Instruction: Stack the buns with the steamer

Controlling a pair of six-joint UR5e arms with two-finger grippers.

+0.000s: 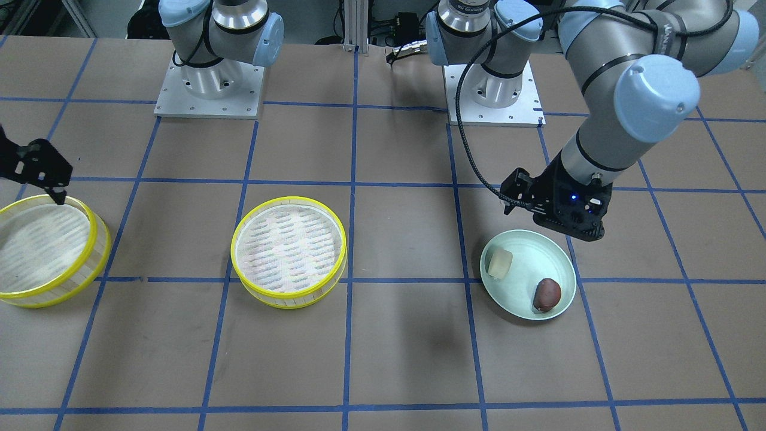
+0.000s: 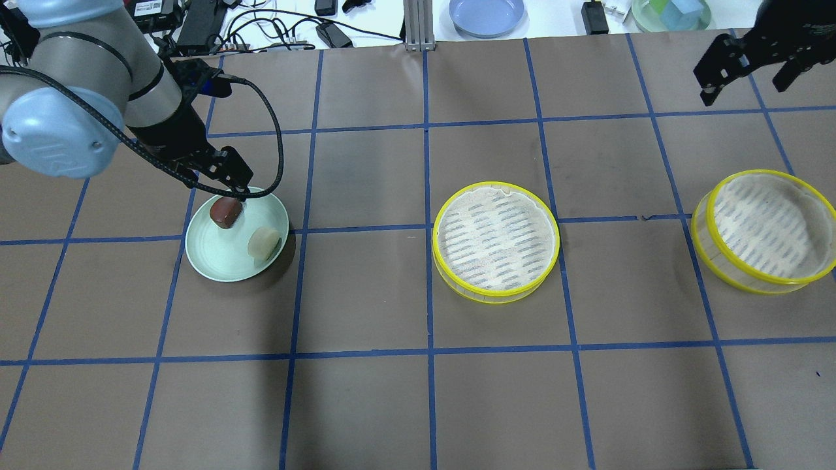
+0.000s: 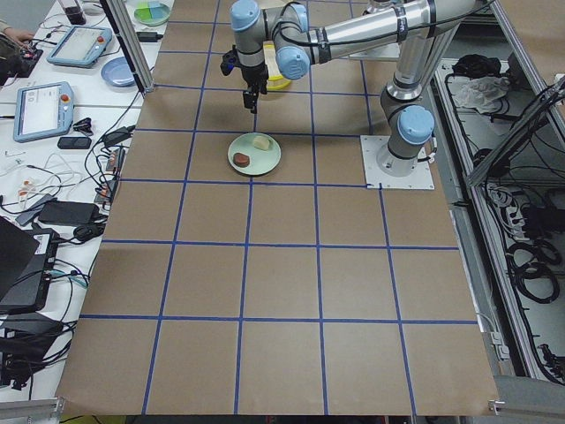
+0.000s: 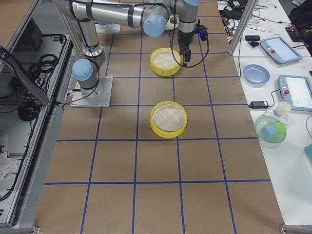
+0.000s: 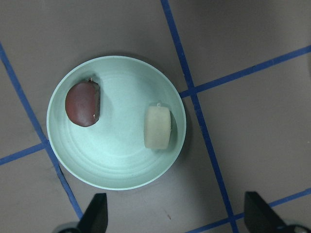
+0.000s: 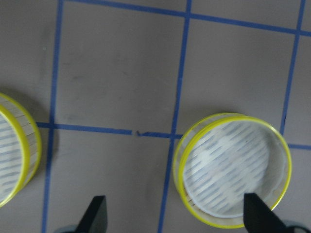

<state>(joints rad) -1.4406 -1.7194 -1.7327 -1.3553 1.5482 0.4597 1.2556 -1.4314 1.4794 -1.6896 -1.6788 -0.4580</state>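
Note:
The pale cream bun [image 1: 499,263] and the dark reddish-brown bun [image 1: 547,294] lie apart on a mint-green plate [image 1: 520,299]. My left gripper [image 2: 225,186] hovers open and empty over the plate's edge by the brown bun [image 2: 225,212]. The left wrist view shows both buns [image 5: 158,127] [image 5: 82,103] below its open fingertips [image 5: 98,206]. One steamer tray [image 2: 496,235] sits at mid-table, the other [image 2: 764,228] at the right. My right gripper [image 2: 744,91] is open and empty, high beyond the right tray [image 6: 233,170].
Blue tape lines grid the brown table. The two arm bases [image 1: 209,90] [image 1: 494,90] stand at the robot's side. A blue plate [image 2: 486,14], cables and a green bowl lie past the far edge. A desk with tablets runs along the table's far side.

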